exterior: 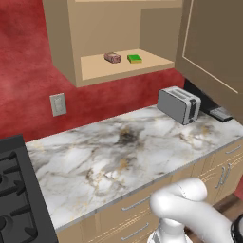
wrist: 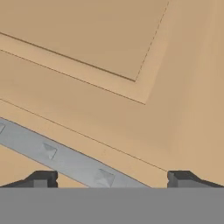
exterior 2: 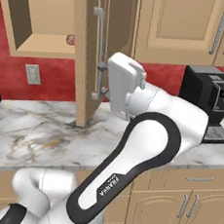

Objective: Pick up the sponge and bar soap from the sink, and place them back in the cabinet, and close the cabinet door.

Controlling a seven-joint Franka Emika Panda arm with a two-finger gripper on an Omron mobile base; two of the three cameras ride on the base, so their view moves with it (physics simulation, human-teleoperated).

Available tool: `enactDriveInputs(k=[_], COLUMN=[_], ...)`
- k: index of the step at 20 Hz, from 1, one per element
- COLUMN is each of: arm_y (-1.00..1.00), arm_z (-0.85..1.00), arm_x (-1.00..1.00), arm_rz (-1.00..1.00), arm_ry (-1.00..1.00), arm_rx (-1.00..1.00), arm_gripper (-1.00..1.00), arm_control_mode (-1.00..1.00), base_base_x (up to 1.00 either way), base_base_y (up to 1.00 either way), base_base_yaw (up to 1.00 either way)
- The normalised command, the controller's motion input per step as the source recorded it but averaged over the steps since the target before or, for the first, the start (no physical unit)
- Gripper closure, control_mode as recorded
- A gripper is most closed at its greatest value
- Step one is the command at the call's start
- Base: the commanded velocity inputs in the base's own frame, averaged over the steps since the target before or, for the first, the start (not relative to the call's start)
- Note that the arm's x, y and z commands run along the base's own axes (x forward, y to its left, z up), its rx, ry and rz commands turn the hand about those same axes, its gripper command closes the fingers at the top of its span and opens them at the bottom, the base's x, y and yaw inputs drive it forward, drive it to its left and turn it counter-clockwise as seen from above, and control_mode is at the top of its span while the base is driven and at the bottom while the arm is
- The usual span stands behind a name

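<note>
Already shelved: sponge (exterior: 135, 59) and bar soap (exterior: 113, 57), upper centre, inside cabinet (exterior: 66, 42). Outstanding: cabinet door (exterior 2: 88, 57), ajar. My pincer (wrist: 109, 179) spread, tips straddling the bar handle (wrist: 65, 159) at lower frame, not clamped. Risk: tips slipping off mid-push, door left open.

Silver toaster (exterior: 179, 104) near counter's (exterior: 118, 152) back edge; black coffee machine (exterior 2: 209, 102) at back right; stove (exterior: 16, 194) abutting left end.

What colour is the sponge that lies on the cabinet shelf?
Bright green; the sponge shows best in the left base view, beside the bar soap.
</note>
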Motion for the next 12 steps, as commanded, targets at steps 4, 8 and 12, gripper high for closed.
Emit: enactDriveInputs(k=[4,8,12], arm_y=[0.67,0.65,0.65], arm_z=[0.00,0.00,0.00], arm_x=[0.08,0.15,0.22], arm_rz=[0.00,0.00,0.00], arm_ry=[0.00,0.00,0.00], arm_rx=[0.00,0.00,0.00], arm_gripper=[-1.00,-1.00,-1.00], arm_control_mode=[-1.00,-1.00,-1.00], base_base_x=[0.00,0.00,0.00], base_base_y=[0.00,0.00,0.00], base_base_yaw=[0.00,0.00,0.00])
